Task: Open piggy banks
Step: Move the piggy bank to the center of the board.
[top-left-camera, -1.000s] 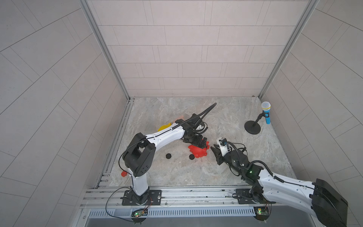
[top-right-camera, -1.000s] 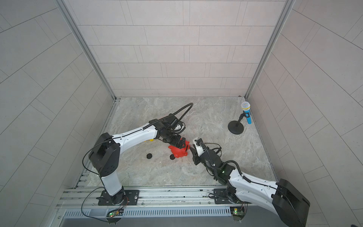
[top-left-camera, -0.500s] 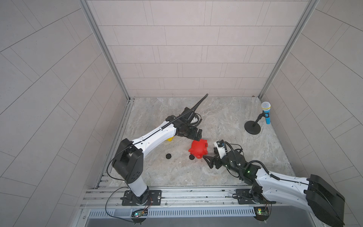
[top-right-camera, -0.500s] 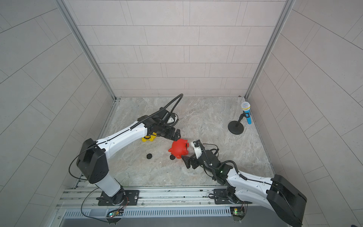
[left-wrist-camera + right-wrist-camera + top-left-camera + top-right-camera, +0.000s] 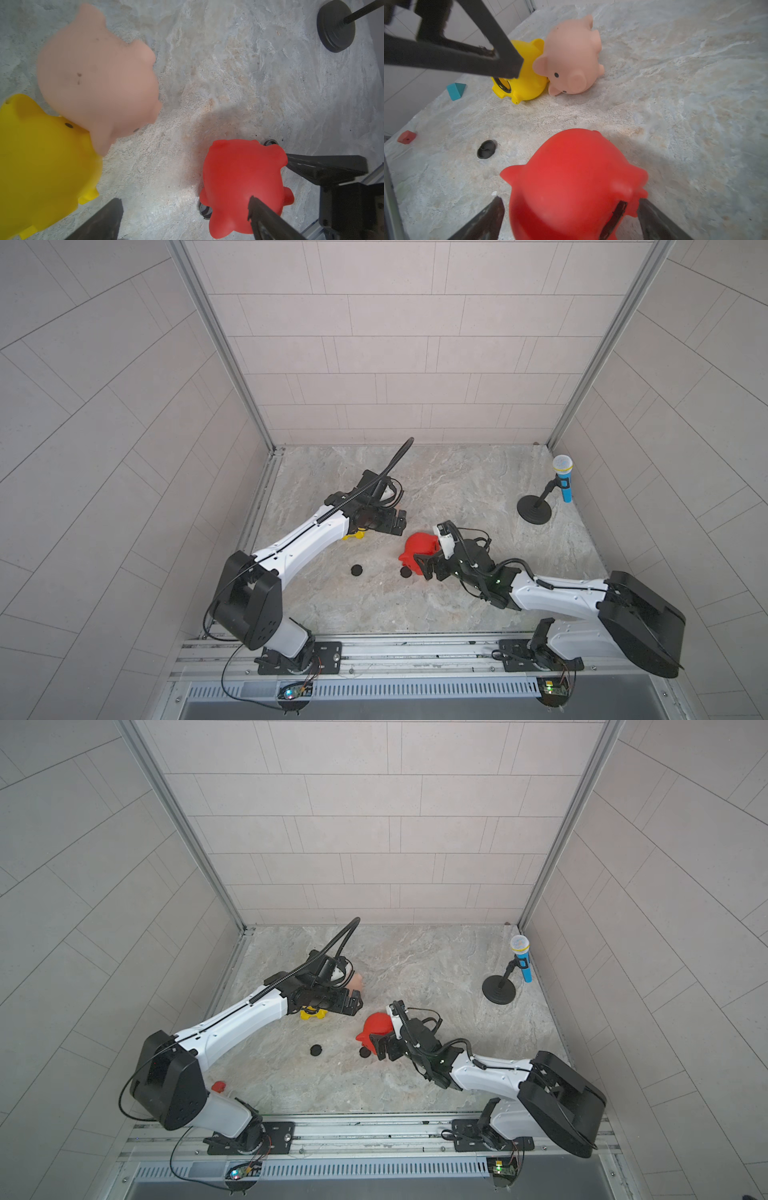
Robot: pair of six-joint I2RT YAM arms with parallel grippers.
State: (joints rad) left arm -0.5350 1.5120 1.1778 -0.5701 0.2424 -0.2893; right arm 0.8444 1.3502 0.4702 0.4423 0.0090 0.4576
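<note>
The red piggy bank (image 5: 417, 549) (image 5: 376, 1025) (image 5: 241, 178) (image 5: 571, 182) lies mid-table on its side. My right gripper (image 5: 570, 202) (image 5: 424, 568) (image 5: 380, 1046) is open, one finger on each side of it. Two black plugs (image 5: 356, 570) (image 5: 405, 571) lie on the table in front of it. The yellow piggy bank (image 5: 527, 79) (image 5: 313, 1013) (image 5: 41, 162) lies on its side with its belly hole showing. The pink piggy bank (image 5: 573, 60) (image 5: 356, 982) (image 5: 97, 83) leans against it. My left gripper (image 5: 184, 204) (image 5: 392, 522) (image 5: 351, 1002) hangs open and empty between the pigs.
A blue toy microphone (image 5: 563, 479) (image 5: 521, 957) on a black stand (image 5: 534, 510) is at the back right by the wall. A blue wedge block (image 5: 455, 91) and a red block (image 5: 406, 137) (image 5: 218, 1086) lie near the left wall. Tiled walls close three sides.
My left gripper has pulled back from the red pig toward the yellow and pink ones. The right gripper has come up to the red pig and opened. The pig now lies on its side.
</note>
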